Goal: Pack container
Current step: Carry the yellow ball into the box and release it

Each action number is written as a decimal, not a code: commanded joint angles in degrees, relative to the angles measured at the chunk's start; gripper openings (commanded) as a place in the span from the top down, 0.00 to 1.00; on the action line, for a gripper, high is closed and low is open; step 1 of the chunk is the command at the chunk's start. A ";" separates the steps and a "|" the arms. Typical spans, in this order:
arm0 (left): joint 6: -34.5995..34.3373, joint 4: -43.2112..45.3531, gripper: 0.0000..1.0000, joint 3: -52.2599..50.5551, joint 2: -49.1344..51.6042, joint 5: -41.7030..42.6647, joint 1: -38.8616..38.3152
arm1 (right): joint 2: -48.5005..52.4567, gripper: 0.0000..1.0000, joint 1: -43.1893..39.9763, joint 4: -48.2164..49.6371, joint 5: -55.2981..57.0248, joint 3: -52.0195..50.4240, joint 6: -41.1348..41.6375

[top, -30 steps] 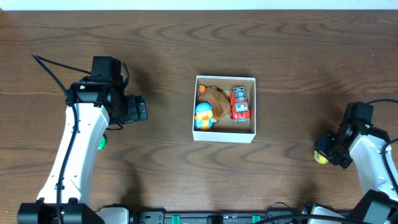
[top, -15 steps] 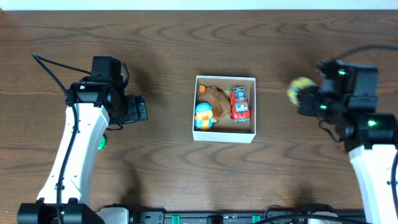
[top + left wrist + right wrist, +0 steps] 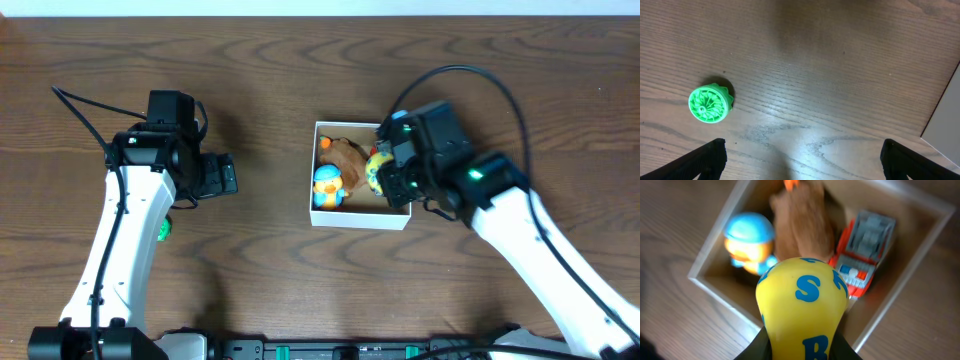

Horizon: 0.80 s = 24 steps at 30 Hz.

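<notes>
The container (image 3: 322, 215) is a small square white-walled box with a tan inside at the table's middle. It holds a blue and orange round toy (image 3: 327, 184), a brown toy (image 3: 347, 154) and a red and grey toy truck (image 3: 865, 247). My right gripper (image 3: 385, 172) is shut on a yellow toy with blue letters (image 3: 802, 305) and holds it over the container's right half (image 3: 912, 272). My left gripper (image 3: 800, 162) is open and empty above bare wood, right of a green ridged wheel toy (image 3: 710, 103).
The green wheel toy also shows in the overhead view (image 3: 163, 230), partly under my left arm. A pale edge (image 3: 946, 117) stands at the right of the left wrist view. The wooden table (image 3: 480, 70) stretches all around.
My right arm has swung from the right side of the table to the container, carrying the yellow toy over it. My left arm has not moved.
</notes>
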 commanded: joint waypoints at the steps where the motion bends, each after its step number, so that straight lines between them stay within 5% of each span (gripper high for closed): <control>1: 0.74 -0.28 0.02 -0.02 -0.63 0.20 0.20 | 3.48 0.98 0.33 -0.07 1.07 -0.48 0.00; 11: 0.74 -0.28 0.02 -0.02 -0.63 0.20 0.20 | 8.24 0.37 0.35 -0.83 2.10 -0.48 -0.22; 24: 0.72 -1.14 0.02 -0.02 -0.76 0.20 0.20 | 5.20 0.16 -0.98 0.35 3.02 2.05 -0.22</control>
